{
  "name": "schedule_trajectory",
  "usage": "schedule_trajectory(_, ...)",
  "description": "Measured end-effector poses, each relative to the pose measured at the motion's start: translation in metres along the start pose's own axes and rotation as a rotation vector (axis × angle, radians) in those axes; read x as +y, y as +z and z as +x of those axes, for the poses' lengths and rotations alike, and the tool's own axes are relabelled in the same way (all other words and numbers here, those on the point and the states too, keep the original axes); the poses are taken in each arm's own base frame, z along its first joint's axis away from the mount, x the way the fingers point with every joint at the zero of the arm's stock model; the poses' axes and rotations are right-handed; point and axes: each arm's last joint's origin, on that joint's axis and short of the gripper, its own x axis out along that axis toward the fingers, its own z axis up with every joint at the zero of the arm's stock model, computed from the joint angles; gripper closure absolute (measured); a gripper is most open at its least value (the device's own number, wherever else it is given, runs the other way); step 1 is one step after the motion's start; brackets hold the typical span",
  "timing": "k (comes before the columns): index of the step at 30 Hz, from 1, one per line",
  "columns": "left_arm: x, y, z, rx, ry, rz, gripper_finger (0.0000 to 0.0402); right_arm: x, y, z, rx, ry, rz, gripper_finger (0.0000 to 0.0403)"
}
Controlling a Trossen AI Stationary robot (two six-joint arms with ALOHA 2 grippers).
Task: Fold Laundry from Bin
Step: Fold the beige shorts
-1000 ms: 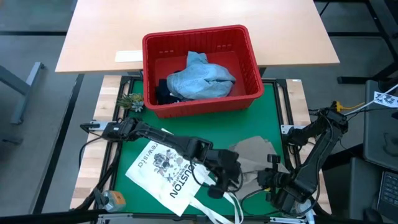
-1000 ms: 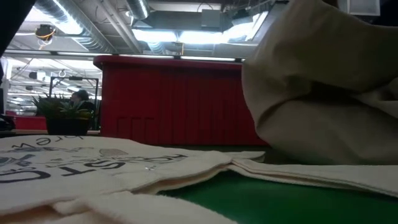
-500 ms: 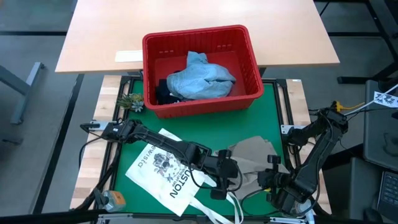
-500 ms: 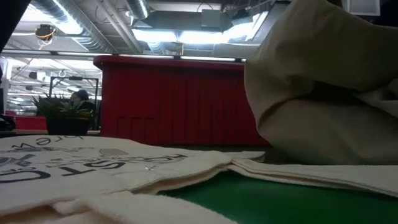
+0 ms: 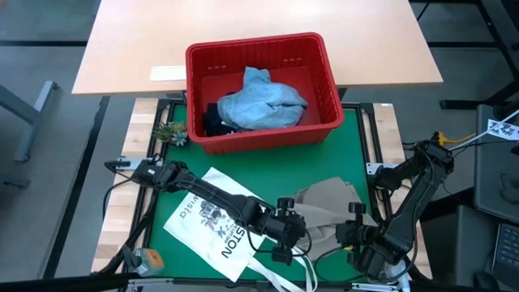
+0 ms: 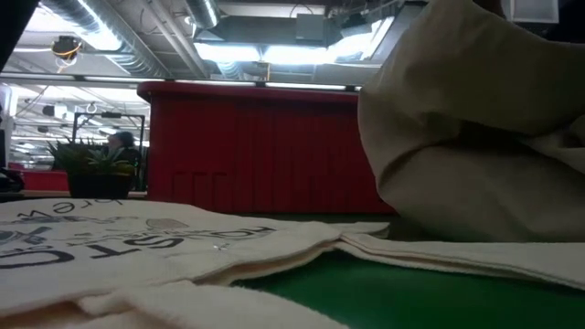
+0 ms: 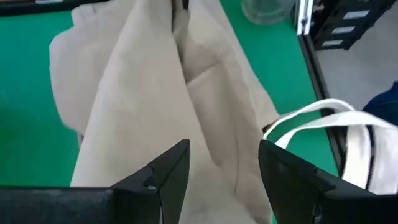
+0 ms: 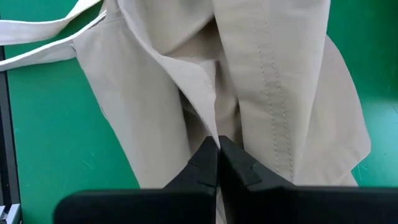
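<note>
2 end effectors flank beige cloth [image 5: 328,203]: left [image 5: 285,240] spread, right [image 5: 354,234] pinching.

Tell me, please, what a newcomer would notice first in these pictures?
Probably the red plastic rectangular bin at the far edge of the green mat, holding light blue denim jeans. Nearer, crumpled beige cloth lies on the mat between both arms: the left gripper has fingers open beside it, and the right gripper has fingers shut on its fold.

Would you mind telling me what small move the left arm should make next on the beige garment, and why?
Probably lower the left gripper and close on the beige garment: its fingers are open above the cloth, holding nothing, while the right gripper is pinched shut at the garment's fold.
</note>
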Motion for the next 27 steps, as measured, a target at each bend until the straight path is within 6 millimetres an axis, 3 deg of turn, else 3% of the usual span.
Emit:
schedule_trajectory(10, -0.011, -0.015, 0.009, 0.059, 0.112, 0.146, 0.0217, 0.002, 0.001, 0.000, -0.010, 0.018, 0.007, 0.0400)
schedule_trajectory(19, 0.001, -0.026, 0.008, 0.172, 0.262, 0.201, 0.0225, 0.002, 0.001, 0.000, -0.012, 0.021, 0.009, 0.0400)
schedule_trajectory(23, 0.011, -0.024, 0.010, 0.175, 0.292, 0.190, 0.0273, 0.003, 0.002, 0.000, -0.018, 0.030, 0.012, 0.0400)
schedule_trajectory(27, 0.021, -0.018, 0.005, 0.167, 0.287, 0.156, 0.0369, 0.005, 0.006, -0.007, -0.058, 0.048, 0.023, 0.0400)
